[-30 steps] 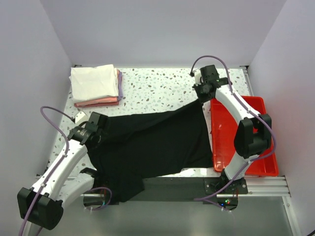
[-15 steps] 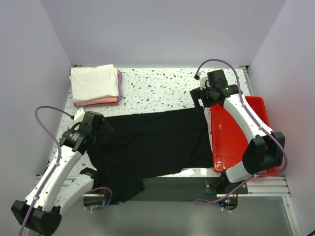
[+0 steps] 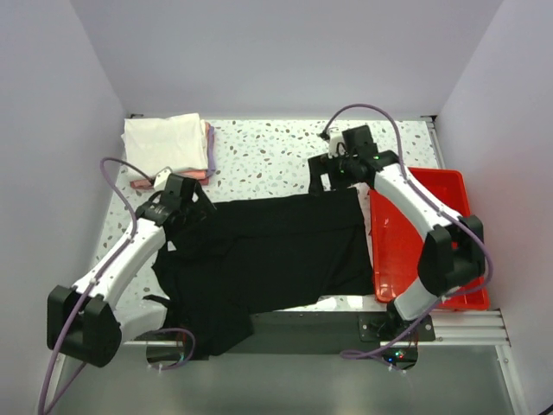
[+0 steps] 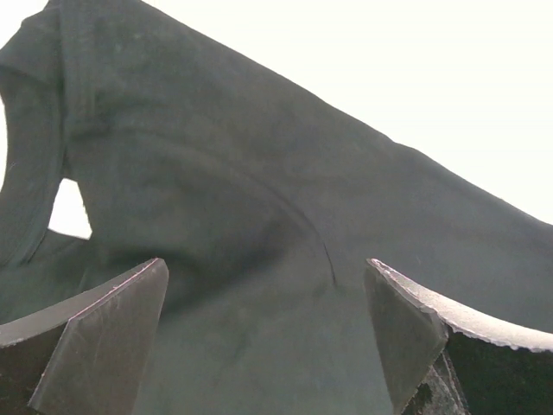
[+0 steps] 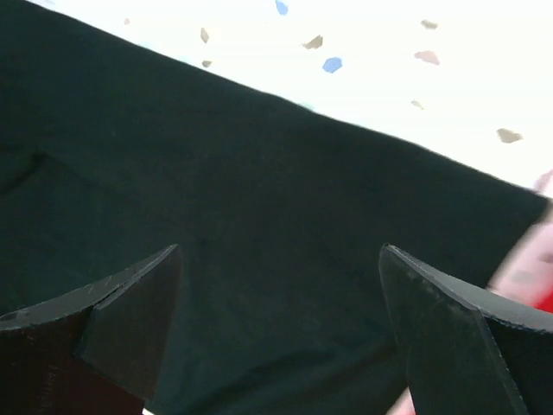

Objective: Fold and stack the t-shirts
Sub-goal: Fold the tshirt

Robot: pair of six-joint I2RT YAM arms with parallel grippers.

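Now left jaws and right jaws both gape (empty) above the black shirt (image 3: 276, 251).

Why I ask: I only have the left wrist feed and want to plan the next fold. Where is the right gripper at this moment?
Observer: The right gripper is open over the black t-shirt, at its far edge near the right corner.
Operator: Is the whole shirt on the table?
Observer: No, its near left part hangs over the near edge of the table.
Operator: And where's the finished stack?
Observer: In the far left corner, with a white t-shirt on top of a pink t-shirt, beyond the left gripper.
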